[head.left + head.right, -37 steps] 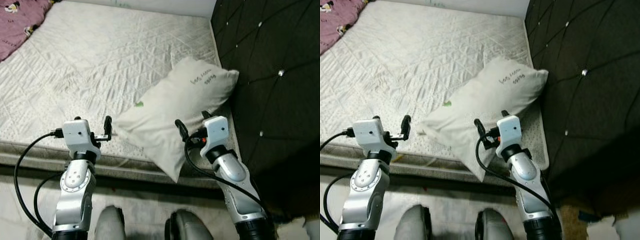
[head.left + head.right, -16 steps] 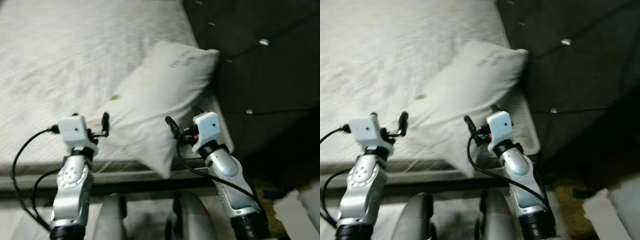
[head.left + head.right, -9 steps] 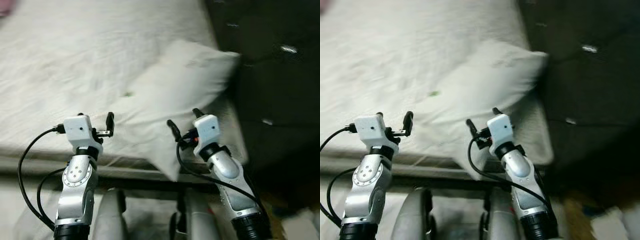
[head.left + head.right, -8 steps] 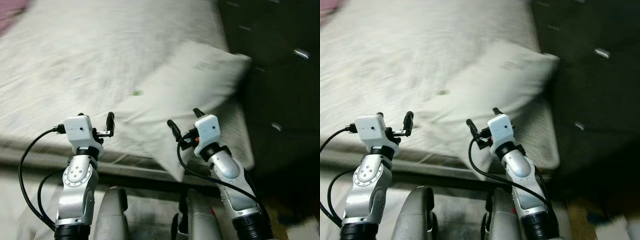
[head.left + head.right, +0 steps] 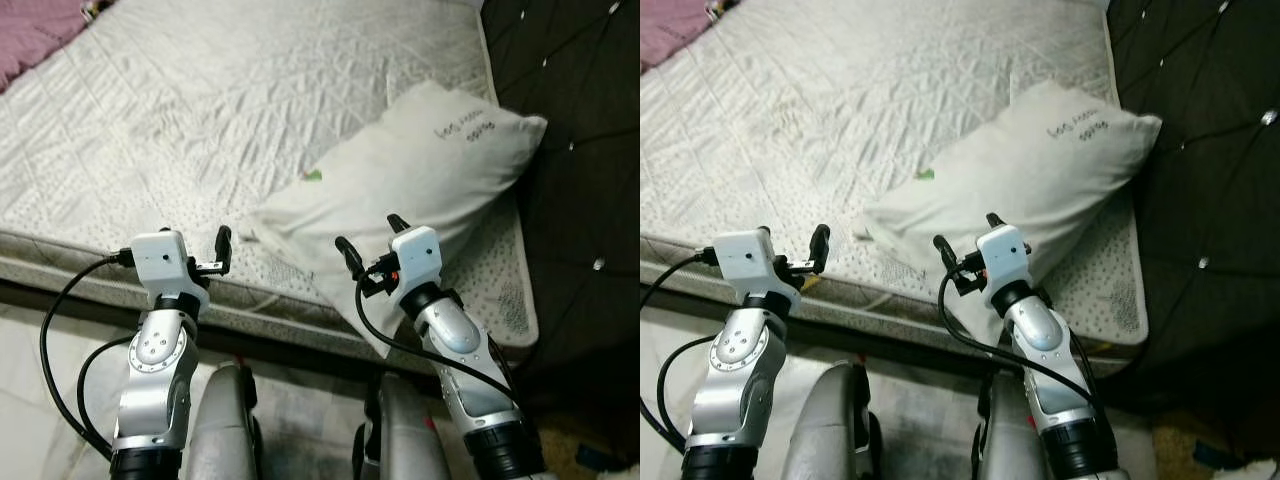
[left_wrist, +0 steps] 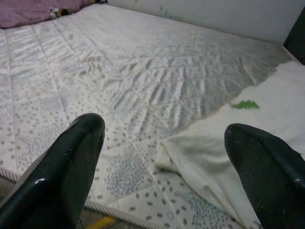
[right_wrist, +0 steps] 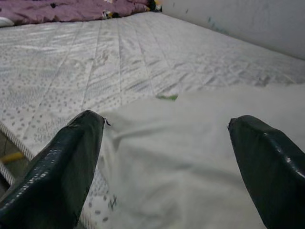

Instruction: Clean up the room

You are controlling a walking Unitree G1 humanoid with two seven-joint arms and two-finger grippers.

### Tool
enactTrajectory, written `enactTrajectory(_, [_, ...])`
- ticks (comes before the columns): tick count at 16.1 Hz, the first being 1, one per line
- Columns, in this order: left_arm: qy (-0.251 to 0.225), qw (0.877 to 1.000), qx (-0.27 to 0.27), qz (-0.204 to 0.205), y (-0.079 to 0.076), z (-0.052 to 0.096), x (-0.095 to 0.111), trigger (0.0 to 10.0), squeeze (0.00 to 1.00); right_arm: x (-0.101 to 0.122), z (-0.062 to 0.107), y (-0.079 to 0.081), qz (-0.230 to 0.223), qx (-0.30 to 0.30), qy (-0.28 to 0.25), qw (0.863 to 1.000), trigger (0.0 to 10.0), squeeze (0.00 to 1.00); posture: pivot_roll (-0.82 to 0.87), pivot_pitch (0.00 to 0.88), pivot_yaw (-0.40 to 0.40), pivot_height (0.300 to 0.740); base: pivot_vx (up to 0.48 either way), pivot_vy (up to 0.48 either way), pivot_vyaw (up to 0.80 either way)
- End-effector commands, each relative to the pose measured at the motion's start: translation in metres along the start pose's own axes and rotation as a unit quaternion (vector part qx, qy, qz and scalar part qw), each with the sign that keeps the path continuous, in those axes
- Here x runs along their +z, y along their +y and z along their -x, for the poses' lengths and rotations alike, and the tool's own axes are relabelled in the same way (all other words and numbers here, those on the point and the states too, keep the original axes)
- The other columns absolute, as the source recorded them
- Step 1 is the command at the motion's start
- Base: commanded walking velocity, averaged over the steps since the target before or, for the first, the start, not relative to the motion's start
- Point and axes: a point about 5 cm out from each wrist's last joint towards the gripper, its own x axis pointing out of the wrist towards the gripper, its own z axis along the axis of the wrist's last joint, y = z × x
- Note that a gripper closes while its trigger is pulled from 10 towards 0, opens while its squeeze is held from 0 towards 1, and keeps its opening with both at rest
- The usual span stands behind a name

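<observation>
**Ana:** While the robot stands at the bed's edge, both arms are up: left gripper (image 5: 212, 252) over the mattress (image 5: 250, 90) rim, right gripper (image 5: 370, 245) at the pillow's (image 5: 410, 180) near end. Both sets of fingers are spread wide and hold nothing.

**Ben:** And the pillow?

**Ana:** It lies slantwise across the near right corner of the mattress, far end by the dark headboard (image 5: 590, 150), one corner drooping over the edge. In the right wrist view the pillow (image 7: 190, 157) lies right between the fingers (image 7: 57, 167).

**Ben:** So how should it be taken?

**Ana:** My guess is a two-handed lift. The right should push forward until the cloth is deep between its fingers, then pinch a thick fold, not the thin hem. The left should slide across to the loose corner (image 6: 190, 148), which sits near its fingers (image 6: 66, 167) but not touching. Soft stuffing sags, so grip firmly.

**Ben:** Anything changed from earlier?

**Ana:** The view has swung; a moment ago it was blurred and showed more headboard. Now it's sharp, with the purple blanket (image 5: 40, 35) back at the far left. Both grippers are lower than before.
</observation>
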Motion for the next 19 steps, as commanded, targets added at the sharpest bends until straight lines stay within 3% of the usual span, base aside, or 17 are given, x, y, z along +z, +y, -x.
enactTrajectory(1, [0.009, 1.0, 0.001, 0.0, -0.001, 0.0, -0.003, 10.0, 0.0, -0.004, 0.001, -0.001, -0.005, 0.002, 0.013, 1.0, 10.0, 0.0, 0.01, 0.143, -0.051, 0.582, 0.0, 0.0, 0.0])
enactTrajectory(5, [0.012, 1.0, 0.001, -0.001, -0.002, -0.001, -0.003, 10.0, 0.0, -0.015, -0.002, 0.004, 0.006, 0.016, 0.057, 0.998, 10.0, 0.0, 0.01, 0.145, -0.052, 0.582, 0.0, 0.0, 0.0])
enactTrajectory(10, [0.025, 1.0, 0.007, -0.008, -0.001, 0.002, -0.003, 10.0, 0.0, -0.042, -0.019, -0.001, -0.005, -0.016, 0.171, 0.985, 10.0, 0.0, 0.07, 0.156, -0.047, 0.582, 0.0, 0.0, 0.0])
enactTrajectory(12, [0.028, 0.999, 0.01, -0.012, 0.003, 0.006, -0.002, 10.0, 0.0, -0.044, -0.031, 0.002, -0.034, -0.031, 0.184, 0.982, 10.0, 0.0, 0.08, 0.16, -0.045, 0.582, 0.0, 0.0, 0.0])
enactTrajectory(15, [0.032, 0.999, 0.012, -0.016, 0.004, 0.008, -0.002, 10.0, 0.0, -0.044, -0.042, 0.005, -0.057, -0.053, 0.196, 0.978, 10.0, 0.0, 0.1, 0.164, -0.042, 0.582, 0.0, 0.0, 0.0])
enactTrajectory(19, [0.029, 0.999, 0.014, -0.017, 0.006, 0.01, 0.002, 10.0, 0.0, -0.024, -0.05, -0.019, -0.084, -0.118, 0.124, 0.982, 10.0, 0.0, 0.11, 0.161, -0.036, 0.582, 0.0, 0.0, 0.0])
